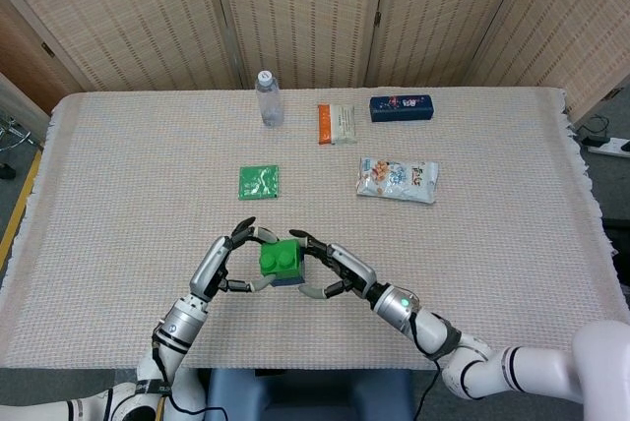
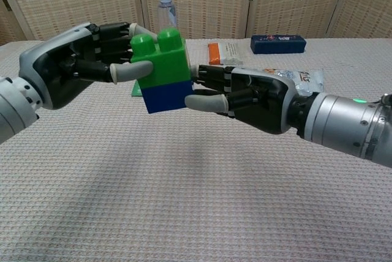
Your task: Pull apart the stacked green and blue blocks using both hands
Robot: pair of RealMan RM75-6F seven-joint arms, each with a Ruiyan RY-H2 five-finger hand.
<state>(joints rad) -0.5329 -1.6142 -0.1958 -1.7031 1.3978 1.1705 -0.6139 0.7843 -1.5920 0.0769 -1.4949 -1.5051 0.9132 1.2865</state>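
The green block (image 2: pixel 160 60) sits stacked on the blue block (image 2: pixel 166 95), held in the air above the table, slightly tilted. My left hand (image 2: pixel 73 66) grips the green block from the left, thumb across its front. My right hand (image 2: pixel 245 97) comes in from the right and holds the blue block, its thumb on the front right edge and its fingers behind. In the head view the green block (image 1: pixel 281 259) shows between the left hand (image 1: pixel 224 264) and the right hand (image 1: pixel 335 269); only a sliver of the blue block (image 1: pixel 287 281) shows beneath it.
On the woven cloth lie a green packet (image 1: pixel 259 182), a water bottle (image 1: pixel 269 98), an orange and white packet (image 1: pixel 338 123), a dark blue box (image 1: pixel 401 107) and a snack bag (image 1: pixel 397 179), all beyond the hands.
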